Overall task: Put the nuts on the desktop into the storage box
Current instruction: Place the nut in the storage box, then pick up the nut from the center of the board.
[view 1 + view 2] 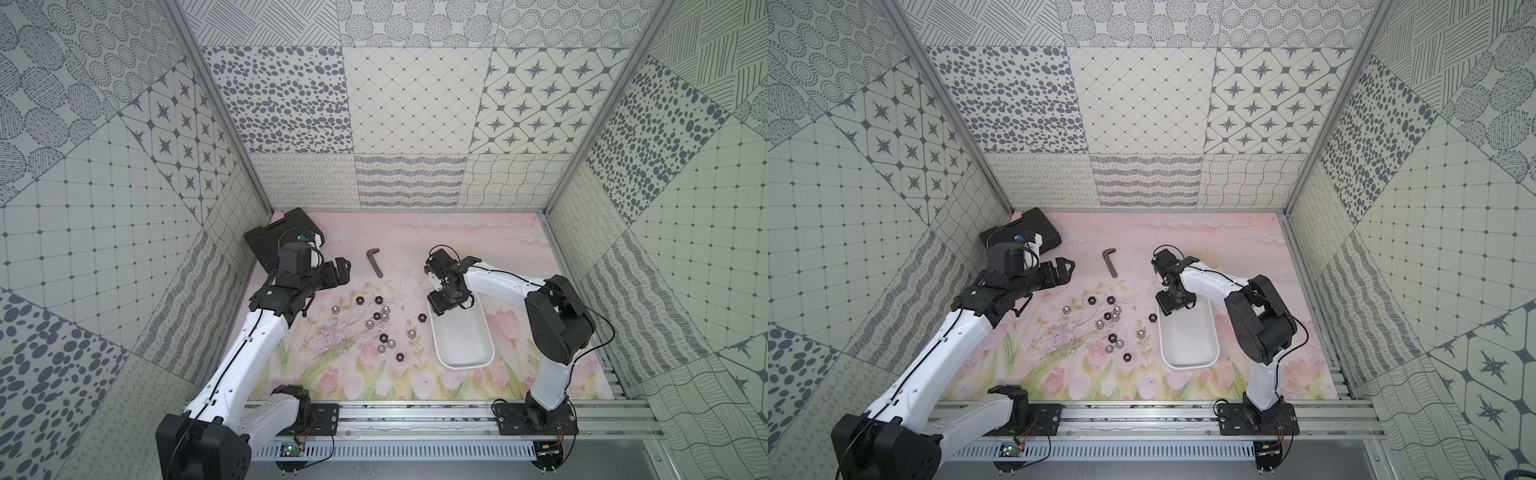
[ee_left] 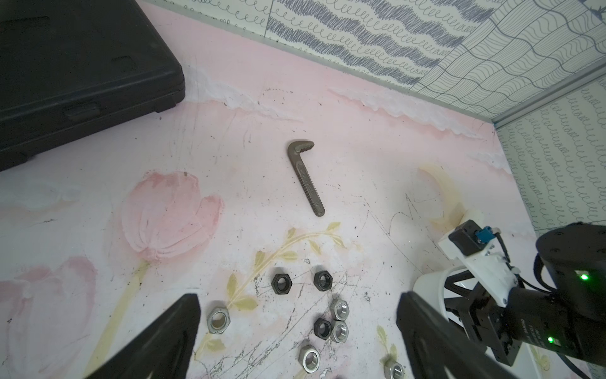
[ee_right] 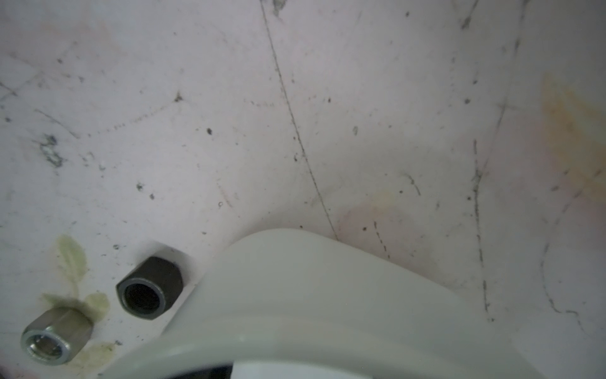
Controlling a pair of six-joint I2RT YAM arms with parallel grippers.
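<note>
Right fingers [image 1: 437, 308] over storage box [image 1: 465, 345] far rim, gap unclear; left fingers [image 2: 164, 338] apart. Risk: rim-edge drop bouncing onto worktop [image 1: 415, 245].

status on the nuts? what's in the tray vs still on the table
Done: no nut shows on the visible floor of the tray; its far end is hidden under the right claw. In hand: nothing seen; whether that claw is open is unclear, the left claw is open and empty. Left: a dozen or so nuts on the table.
</note>
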